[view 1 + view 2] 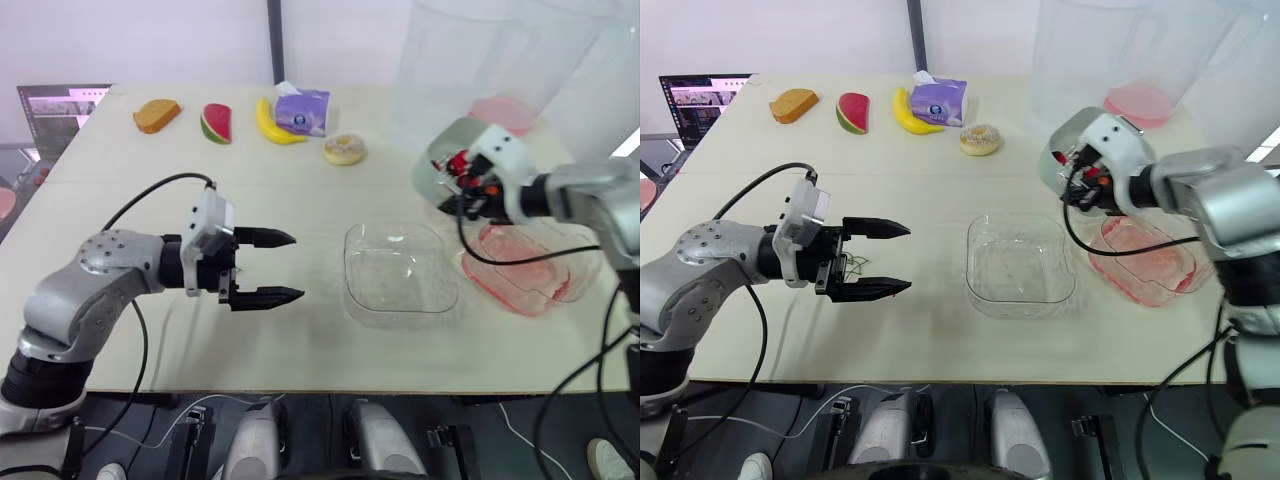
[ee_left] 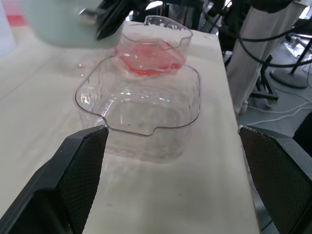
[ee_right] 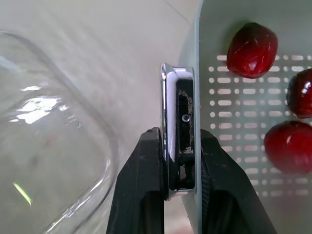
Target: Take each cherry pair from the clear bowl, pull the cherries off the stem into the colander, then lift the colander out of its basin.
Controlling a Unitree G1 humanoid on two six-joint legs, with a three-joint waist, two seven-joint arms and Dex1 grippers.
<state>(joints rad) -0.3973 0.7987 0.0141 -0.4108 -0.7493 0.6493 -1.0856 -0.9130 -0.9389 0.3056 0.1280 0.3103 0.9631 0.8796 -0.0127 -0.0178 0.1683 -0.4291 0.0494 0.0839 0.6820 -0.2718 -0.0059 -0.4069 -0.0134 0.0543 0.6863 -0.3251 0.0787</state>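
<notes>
My right gripper (image 3: 178, 161) is shut on the chrome handle (image 3: 178, 102) of the pale green colander (image 1: 450, 160), which hangs tilted in the air above and behind the pink basin (image 1: 525, 272). Red cherries (image 3: 252, 43) lie on the colander's slotted floor. The clear bowl (image 1: 400, 272) sits empty at the table's middle, left of the basin. My left gripper (image 1: 270, 267) stands open above the table, left of the clear bowl, with nothing between its fingers. A thin green stem (image 1: 854, 265) lies on the table by the left gripper.
Along the far edge lie bread (image 1: 157, 114), a watermelon slice (image 1: 216, 123), a banana (image 1: 272, 124), a purple tissue pack (image 1: 302, 110) and a donut (image 1: 345, 149). A tall clear container with a pink bottom (image 1: 1138, 100) stands at the back right. A laptop (image 1: 55, 110) sits at far left.
</notes>
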